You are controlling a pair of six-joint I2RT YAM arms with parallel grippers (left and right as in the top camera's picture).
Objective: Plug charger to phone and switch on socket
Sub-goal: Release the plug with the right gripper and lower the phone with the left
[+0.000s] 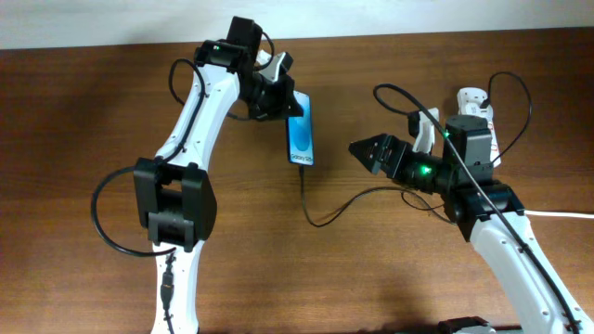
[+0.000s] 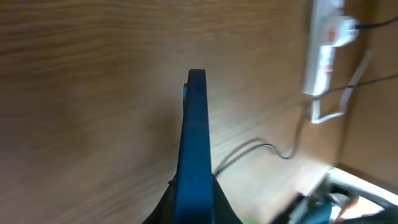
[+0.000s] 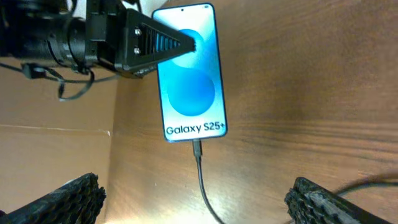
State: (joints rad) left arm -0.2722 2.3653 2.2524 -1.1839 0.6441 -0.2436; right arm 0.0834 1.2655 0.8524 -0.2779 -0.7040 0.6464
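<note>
Phone [image 1: 301, 139], screen up over the bench [image 1: 74, 111] with the charger [image 1: 320, 218] plugged into its lower end, is clamped at its top end by the left jaws; right jaws gape wide, empty, near the plugged end, not touching.

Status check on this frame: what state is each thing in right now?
phone: screen bright blue, gripped at its top end.
charger: plugged into the phone's bottom edge.
socket: switch position unreadable.
left hand: shut on the phone.
right hand: open, empty.
</note>
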